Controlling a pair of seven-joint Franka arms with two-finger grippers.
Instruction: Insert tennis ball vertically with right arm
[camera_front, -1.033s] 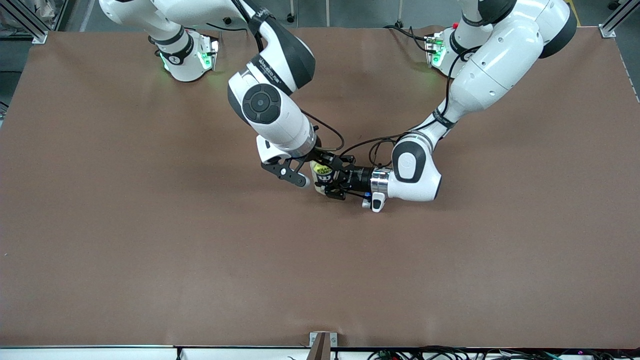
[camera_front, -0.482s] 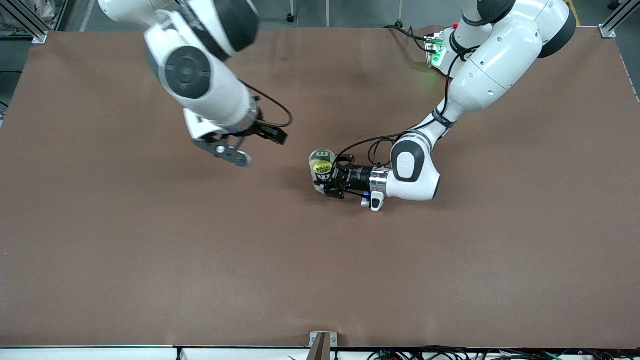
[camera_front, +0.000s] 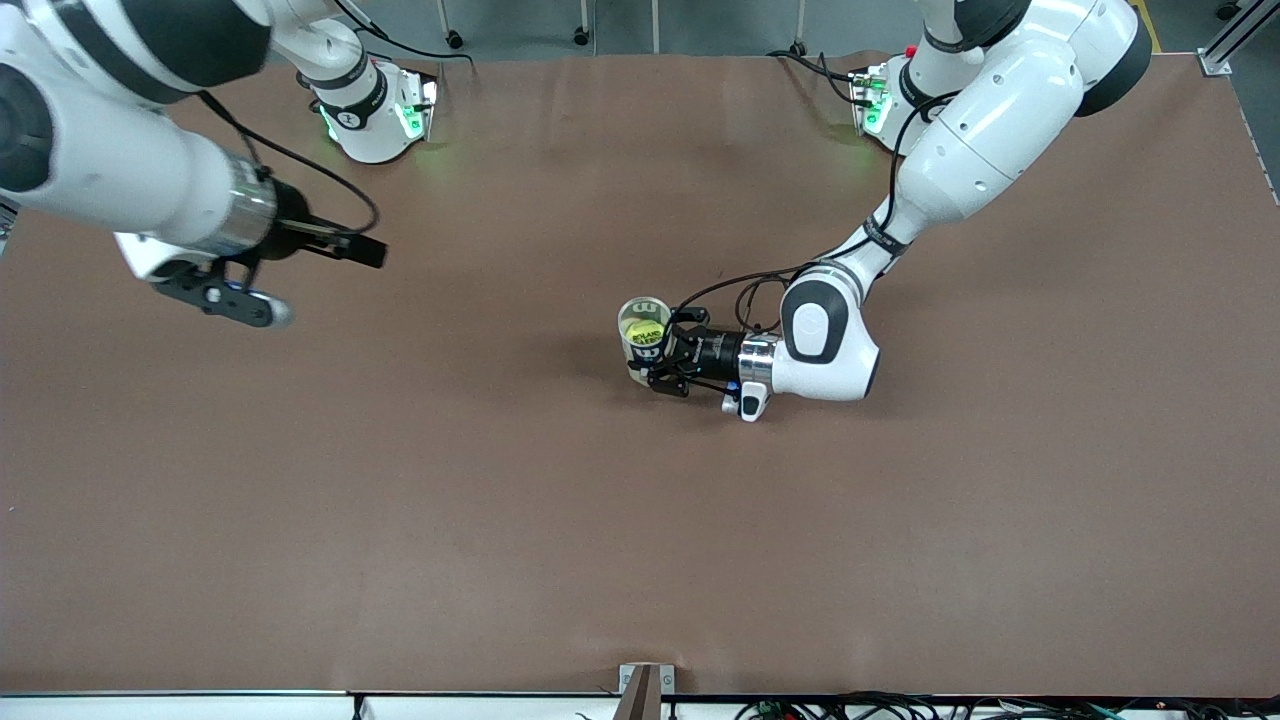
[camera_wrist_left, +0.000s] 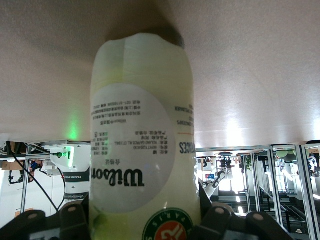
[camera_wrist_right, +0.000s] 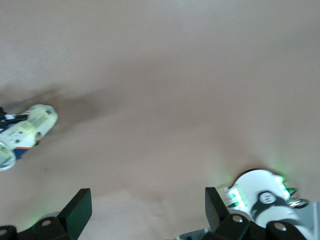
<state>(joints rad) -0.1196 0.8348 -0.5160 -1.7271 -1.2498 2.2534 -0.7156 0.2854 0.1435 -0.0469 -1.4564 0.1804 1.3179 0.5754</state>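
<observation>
A clear tennis ball can (camera_front: 643, 342) with a white Wilson label stands upright at the table's middle. A yellow tennis ball (camera_front: 646, 327) shows inside its open top. My left gripper (camera_front: 654, 362) reaches in sideways and is shut on the can; in the left wrist view the can (camera_wrist_left: 140, 145) fills the space between its fingers (camera_wrist_left: 216, 216). My right gripper (camera_front: 368, 251) is open and empty, in the air over the table toward the right arm's end. The right wrist view shows its spread fingers (camera_wrist_right: 80, 210) and the can (camera_wrist_right: 26, 134) far off.
The right arm's base (camera_front: 375, 110) and the left arm's base (camera_front: 880, 100) stand at the table's edge farthest from the front camera. The left arm's wrist (camera_front: 825, 340) lies low beside the can, with cables (camera_front: 740, 290) looping over it.
My right gripper has pulled away from over the can and swung toward the right arm's end of the table. The ball now shows in the can. The left gripper has not moved.
</observation>
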